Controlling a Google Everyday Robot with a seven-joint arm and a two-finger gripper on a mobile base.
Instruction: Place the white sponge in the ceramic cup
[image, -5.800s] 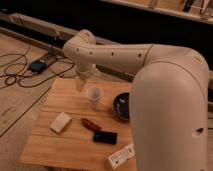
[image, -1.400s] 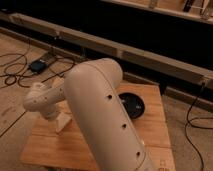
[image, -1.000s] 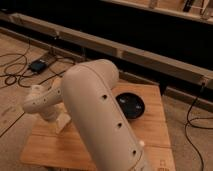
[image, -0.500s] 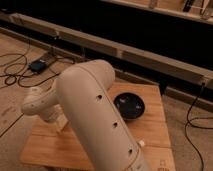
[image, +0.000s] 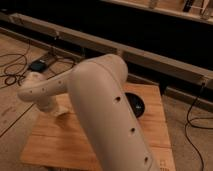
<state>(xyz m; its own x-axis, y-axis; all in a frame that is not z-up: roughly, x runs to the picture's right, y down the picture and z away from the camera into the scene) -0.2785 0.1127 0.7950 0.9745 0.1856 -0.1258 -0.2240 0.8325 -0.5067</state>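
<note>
My arm fills the middle of the camera view and bends down to the left part of the wooden table (image: 55, 147). The gripper (image: 54, 109) is low over the table's left side. A pale block right beside it, partly covered, looks like the white sponge (image: 63, 111). I cannot tell whether the gripper holds it. The ceramic cup is hidden behind the arm.
A black bowl (image: 136, 104) sits at the table's back right, half covered by the arm. Cables (image: 12, 75) and a dark box (image: 38, 65) lie on the floor to the left. A long low rail (image: 150, 57) runs behind the table.
Since 5.8 s ago the arm has come down from the cup to the left side of the table. In the last second the gripper rose from the table while the large arm link shifted slightly.
</note>
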